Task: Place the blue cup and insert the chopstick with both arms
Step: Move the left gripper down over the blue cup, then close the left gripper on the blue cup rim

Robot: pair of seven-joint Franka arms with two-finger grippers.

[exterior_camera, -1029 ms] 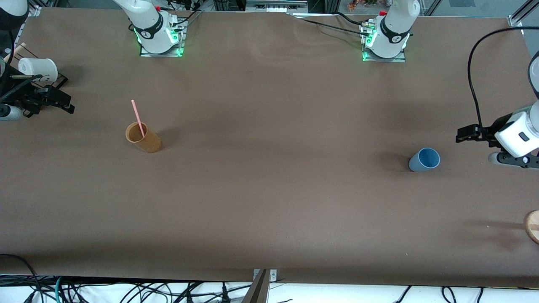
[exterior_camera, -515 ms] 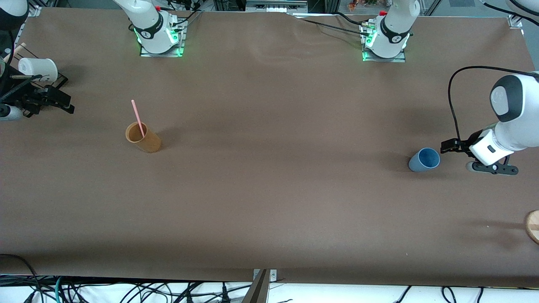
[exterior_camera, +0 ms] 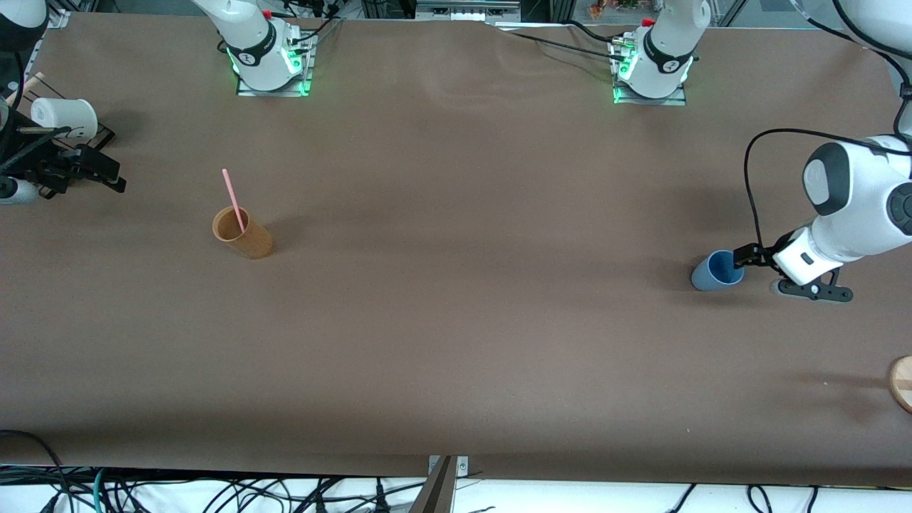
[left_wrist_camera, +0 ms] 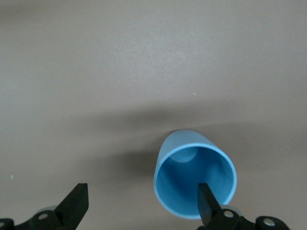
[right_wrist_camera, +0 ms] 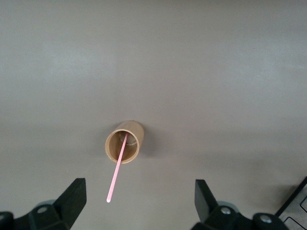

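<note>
Blue cup (exterior_camera: 717, 270) upright on table (exterior_camera: 456, 320), left arm's end. Left gripper (left_wrist_camera: 139, 203) above and to one side of it, fingers (left_wrist_camera: 207, 202) wide, one over the rim: may tip the cup. Right gripper (right_wrist_camera: 136, 201) waits, fingers wide.

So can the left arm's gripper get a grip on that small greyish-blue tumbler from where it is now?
Not yet. The left gripper is open but still above and to one side of the upright greyish-blue tumbler, one finger already over its rim, and nothing stands between them.
</note>
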